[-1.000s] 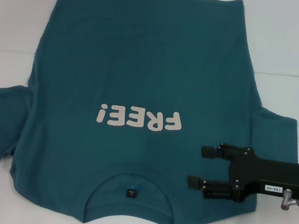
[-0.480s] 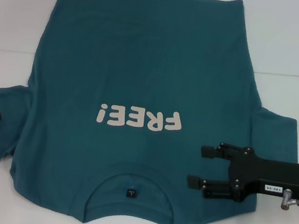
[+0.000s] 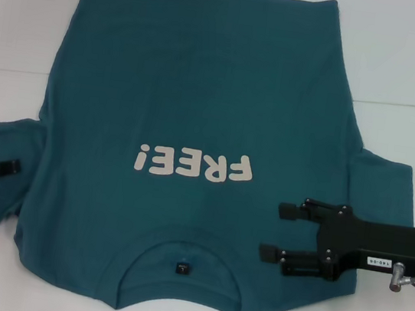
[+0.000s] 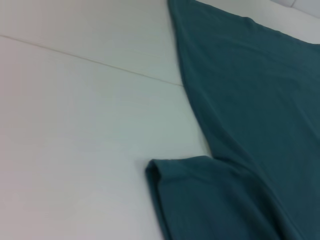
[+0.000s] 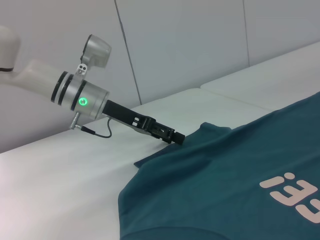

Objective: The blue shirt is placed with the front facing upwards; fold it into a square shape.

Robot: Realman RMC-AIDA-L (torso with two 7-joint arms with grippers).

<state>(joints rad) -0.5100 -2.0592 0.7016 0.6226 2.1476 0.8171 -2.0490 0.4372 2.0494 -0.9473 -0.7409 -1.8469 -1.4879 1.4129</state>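
At the near right my right gripper [image 3: 276, 231] hangs open above the blue shirt [image 3: 200, 100], spread flat; left gripper [image 3: 12, 167], fingers unreadable, reaches its left sleeve. I'd pinch both sleeves evenly before folding

The right gripper [image 3: 276, 230] reaches in level from the right side of the head view, black fingers [image 3: 291, 210] spread apart and pointing left. The left gripper [image 3: 14, 166] enters low from the left edge, its arm angled downward in the right wrist view, fingers' spacing unclear.
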